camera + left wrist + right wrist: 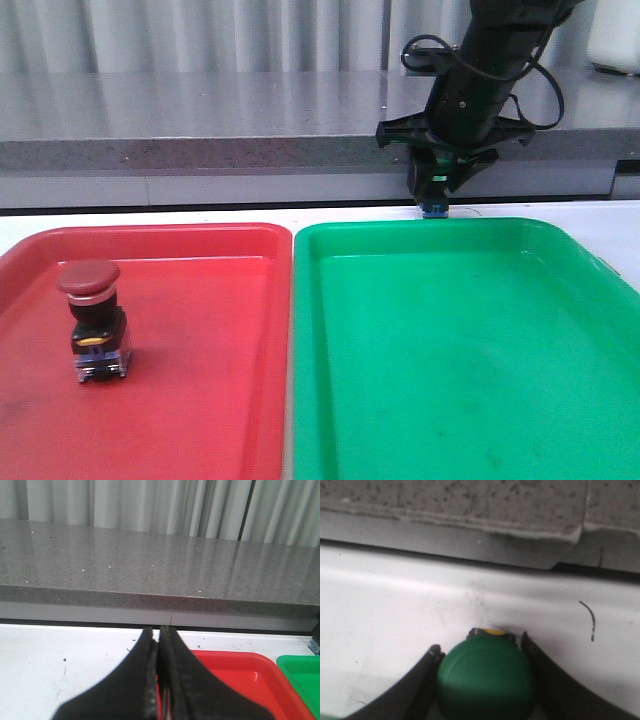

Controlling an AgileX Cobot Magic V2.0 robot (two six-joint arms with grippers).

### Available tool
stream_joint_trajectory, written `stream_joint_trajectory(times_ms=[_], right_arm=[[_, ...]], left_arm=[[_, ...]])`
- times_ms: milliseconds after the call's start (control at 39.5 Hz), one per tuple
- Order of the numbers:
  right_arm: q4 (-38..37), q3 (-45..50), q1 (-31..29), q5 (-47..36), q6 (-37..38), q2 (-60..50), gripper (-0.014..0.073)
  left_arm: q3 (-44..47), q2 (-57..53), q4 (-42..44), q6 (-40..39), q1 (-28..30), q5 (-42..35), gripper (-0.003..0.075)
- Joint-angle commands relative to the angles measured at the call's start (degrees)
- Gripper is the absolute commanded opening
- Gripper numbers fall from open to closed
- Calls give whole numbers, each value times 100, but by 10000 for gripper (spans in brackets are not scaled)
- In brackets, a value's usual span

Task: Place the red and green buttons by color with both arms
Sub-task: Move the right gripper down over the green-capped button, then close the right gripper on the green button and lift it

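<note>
Just behind the green tray (420, 330), on the white counter (600, 215), right gripper (436, 190) clamped on green button (486, 680), left gripper (159, 645) closed empty; risk of catching the far rim if lifted too little.

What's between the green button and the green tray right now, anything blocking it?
Nothing visible blocks it. The right end effector holds the green button just behind the green tray's far rim, and the tray's bare floor lies in front. Only that low rim must be crossed.
</note>
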Motion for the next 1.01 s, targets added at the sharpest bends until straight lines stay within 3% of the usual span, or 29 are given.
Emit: stream_joint_trajectory(times_ms=[0, 480, 809, 986], right_arm=[[-18, -192, -44, -247, -14, -400, 199], [-18, -192, -44, -255, -14, -887, 202], [-18, -161, -2, 209, -20, -1707, 202], [-30, 415, 153, 1, -67, -2324, 202]], left_arm=[[-162, 58, -23, -42, -4, -482, -20], [-162, 58, -23, -42, -4, -482, -20], [-162, 58, -23, -42, -4, -482, -20], [-162, 58, -23, -42, -4, -482, -20]])
